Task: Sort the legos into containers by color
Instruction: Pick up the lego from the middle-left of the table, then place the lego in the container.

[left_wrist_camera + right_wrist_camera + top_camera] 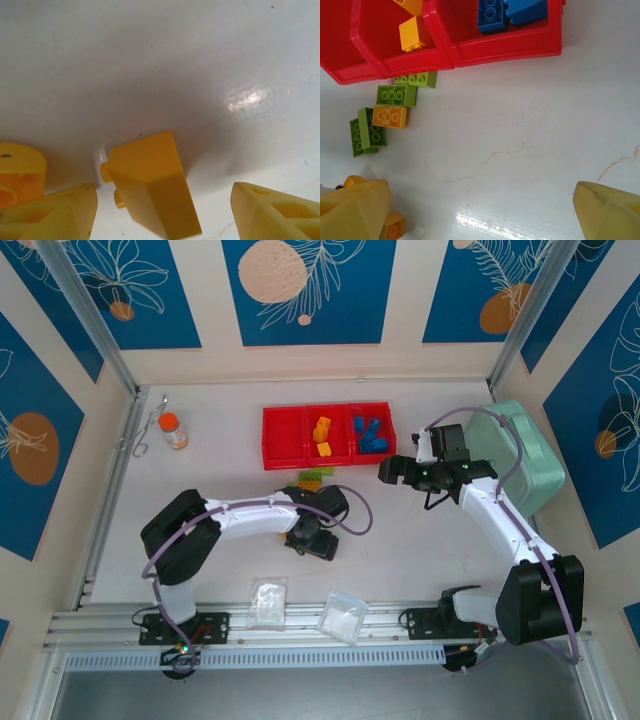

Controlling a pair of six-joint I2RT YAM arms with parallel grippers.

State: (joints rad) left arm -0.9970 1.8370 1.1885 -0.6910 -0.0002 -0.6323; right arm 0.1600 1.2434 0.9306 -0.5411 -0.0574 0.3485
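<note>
My left gripper (162, 212) stands open astride a yellow brick (150, 175) lying on the table (150, 60), studs sideways; I judge it light, stiff, slick, so I'd pinch squarely across its middle. Right gripper (480, 210) hangs open near the red tray (505, 47)

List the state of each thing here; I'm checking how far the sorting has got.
Left compartment: empty.
Middle compartment: holds yellow-orange bricks.
Right compartment: holds blue bricks.
Green bricks: loose on the table, unsorted.
Left claw: open around a yellow brick on the table.
Right claw: open, empty.
</note>
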